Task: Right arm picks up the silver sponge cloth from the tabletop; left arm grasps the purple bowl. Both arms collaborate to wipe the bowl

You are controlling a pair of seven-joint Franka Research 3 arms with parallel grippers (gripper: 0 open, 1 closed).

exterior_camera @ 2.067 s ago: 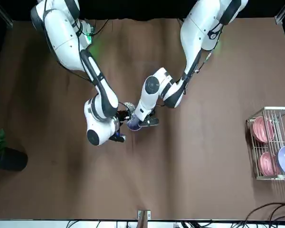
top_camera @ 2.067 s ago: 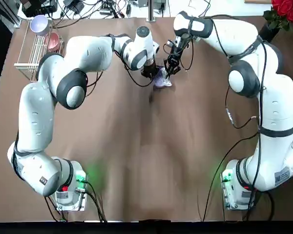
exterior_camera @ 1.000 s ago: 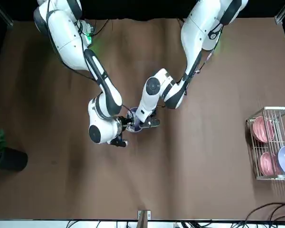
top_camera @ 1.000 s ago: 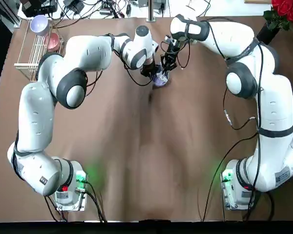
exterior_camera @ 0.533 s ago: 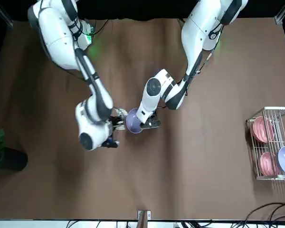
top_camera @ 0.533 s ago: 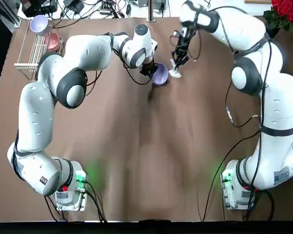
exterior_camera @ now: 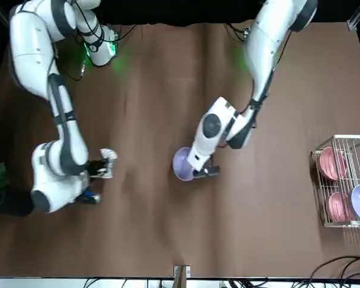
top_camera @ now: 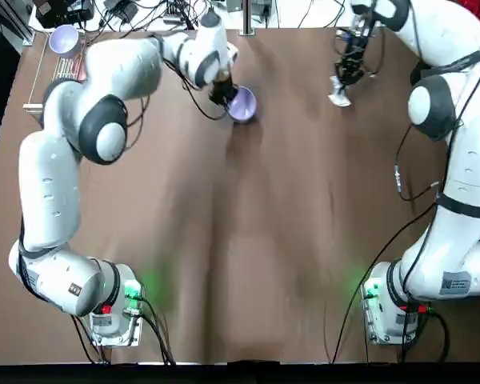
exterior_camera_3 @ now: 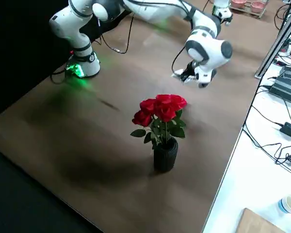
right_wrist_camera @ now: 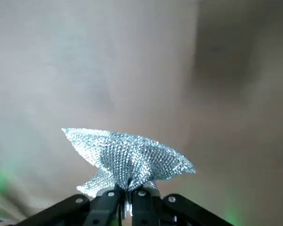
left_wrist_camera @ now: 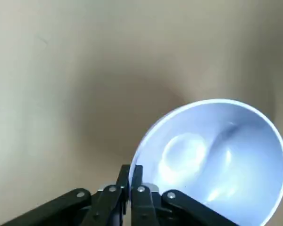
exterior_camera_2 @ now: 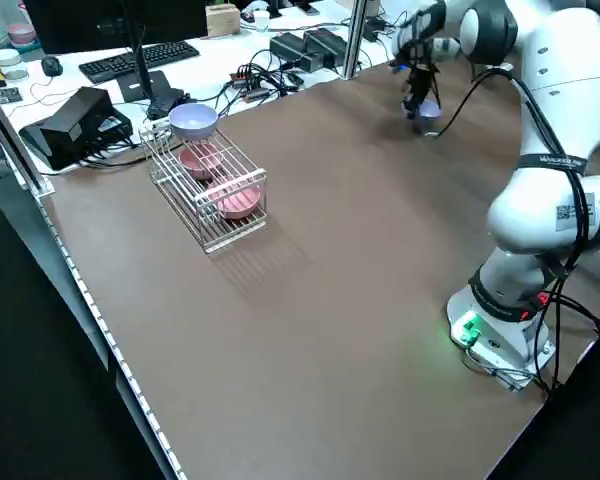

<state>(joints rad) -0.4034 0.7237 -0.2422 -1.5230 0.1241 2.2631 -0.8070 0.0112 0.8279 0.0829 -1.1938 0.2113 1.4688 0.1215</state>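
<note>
Now cloth (right_wrist_camera: 127, 160) pinched in R pincer (right_wrist_camera: 130, 197).

The purple bowl (top_camera: 242, 104) is pale lavender, whitish-lilac and glossy inside. The silver sponge cloth (right_wrist_camera: 127, 159) glitters silver-grey with a fine mesh pattern. The counter (top_camera: 248, 240) is plain matte brown. Both arms are glossy white with grey joint caps, their bases lit green. Red roses (exterior_camera_3: 160, 110) stand in a black vase (exterior_camera_3: 165, 154).
</note>
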